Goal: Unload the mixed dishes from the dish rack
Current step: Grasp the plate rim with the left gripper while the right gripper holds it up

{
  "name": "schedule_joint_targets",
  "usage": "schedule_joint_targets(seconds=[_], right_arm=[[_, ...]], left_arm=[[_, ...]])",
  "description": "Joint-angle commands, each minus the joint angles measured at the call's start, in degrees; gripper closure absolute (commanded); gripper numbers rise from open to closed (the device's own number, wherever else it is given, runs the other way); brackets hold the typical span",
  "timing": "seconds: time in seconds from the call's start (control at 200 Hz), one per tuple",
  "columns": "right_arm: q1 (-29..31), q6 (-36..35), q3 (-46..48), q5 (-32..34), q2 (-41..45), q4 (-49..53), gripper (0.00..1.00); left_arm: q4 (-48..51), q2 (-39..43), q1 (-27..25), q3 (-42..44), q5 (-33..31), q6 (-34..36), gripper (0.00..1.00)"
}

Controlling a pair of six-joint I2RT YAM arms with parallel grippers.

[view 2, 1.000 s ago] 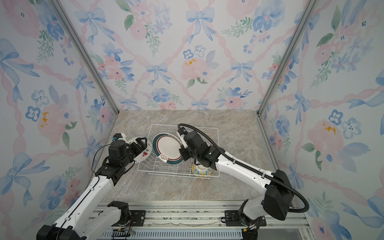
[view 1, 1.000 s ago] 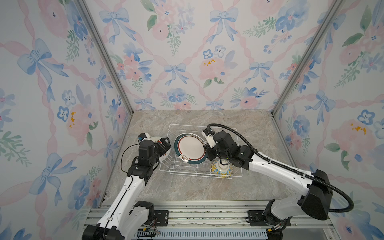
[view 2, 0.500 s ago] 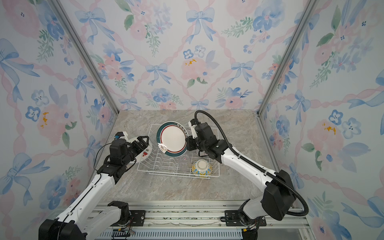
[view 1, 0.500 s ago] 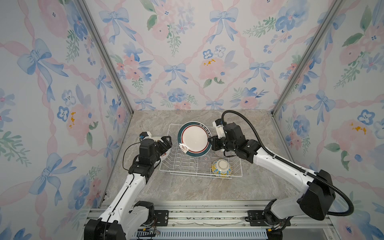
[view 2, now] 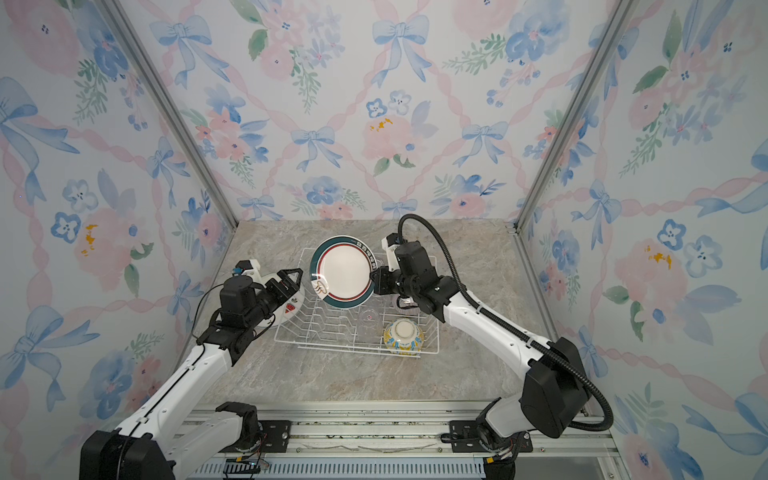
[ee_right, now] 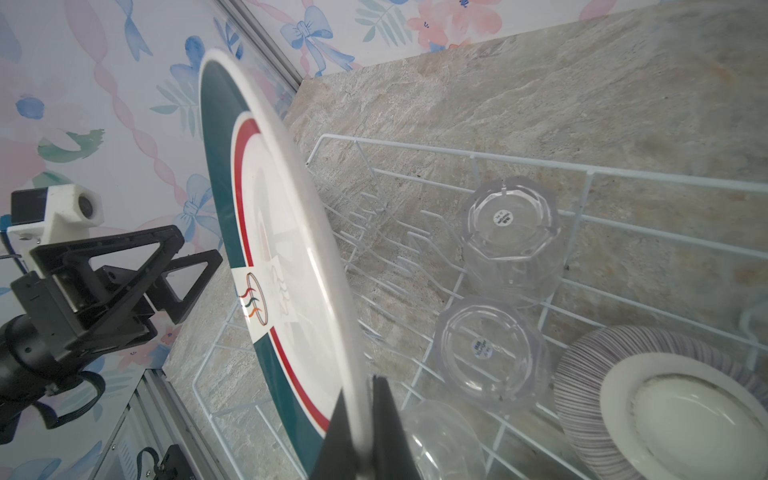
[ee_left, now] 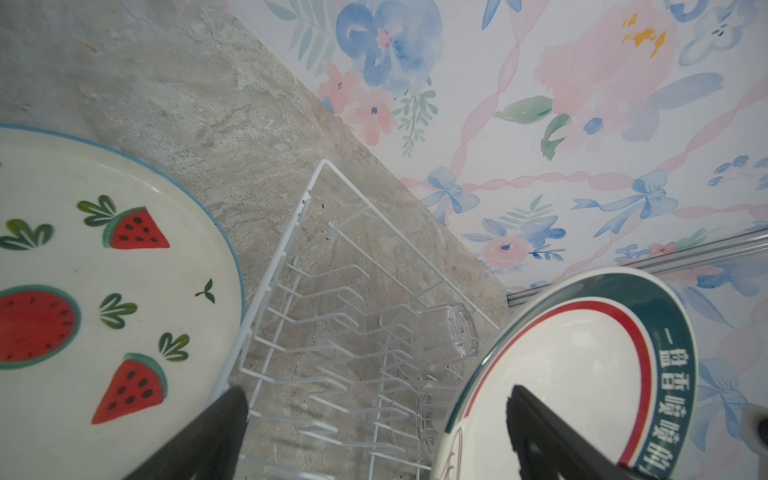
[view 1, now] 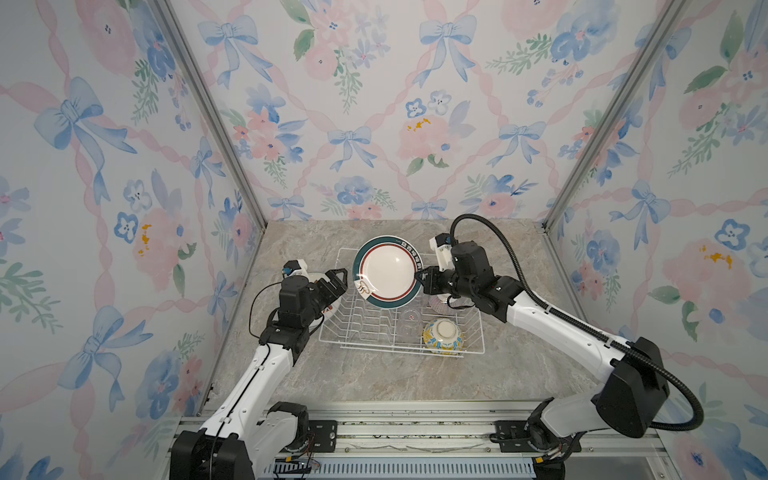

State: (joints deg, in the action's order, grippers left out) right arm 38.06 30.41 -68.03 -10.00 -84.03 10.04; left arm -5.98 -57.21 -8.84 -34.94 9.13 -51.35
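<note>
Right gripper (view 1: pixel 420 279) is clamping the green-rimmed plate (view 1: pixel 388 266) over the dish rack (view 1: pixel 361 320) holding glasses (ee_right: pixel 513 232) and two bowls (view 1: pixel 442 334); left gripper (view 1: pixel 340 281), jaws wide, is hovering by the watermelon plate (ee_left: pixel 104 311).

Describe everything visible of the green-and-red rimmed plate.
The plate is round and glossy white, like ceramic, with a wide dark green rim, a thin red ring, a small logo and printed characters. It is held tilted over the dish rack. The right gripper is shut on its rim; the open left gripper is near the opposite edge.
</note>
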Motion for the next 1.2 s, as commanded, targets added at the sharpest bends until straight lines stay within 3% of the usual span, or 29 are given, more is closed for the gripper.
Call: schedule_joint_targets(seconds=[0.0, 0.545, 0.805, 1.195], right_arm=[[-0.62, 2.32, -1.90, -3.27, -0.41, -4.87, 1.00], [-1.06, 4.38, -1.64, -8.13, -0.08, -7.82, 1.00], [-1.67, 7.05, -1.84, -12.61, -1.31, -9.94, 1.00], [-2.12, 8.12, -2.02, -14.25, -2.06, -10.48, 1.00]], left_arm=[[-3.50, -0.75, -0.72, 0.65, 2.96, -0.31, 0.02], [-10.72, -5.87, -5.51, -2.24, 8.90, 0.05, 0.03], [-14.76, -6.66, -5.81, -2.38, 12.20, 0.12, 0.24], [-18.24, -6.86, -5.92, -2.41, 14.41, -0.85, 0.56]])
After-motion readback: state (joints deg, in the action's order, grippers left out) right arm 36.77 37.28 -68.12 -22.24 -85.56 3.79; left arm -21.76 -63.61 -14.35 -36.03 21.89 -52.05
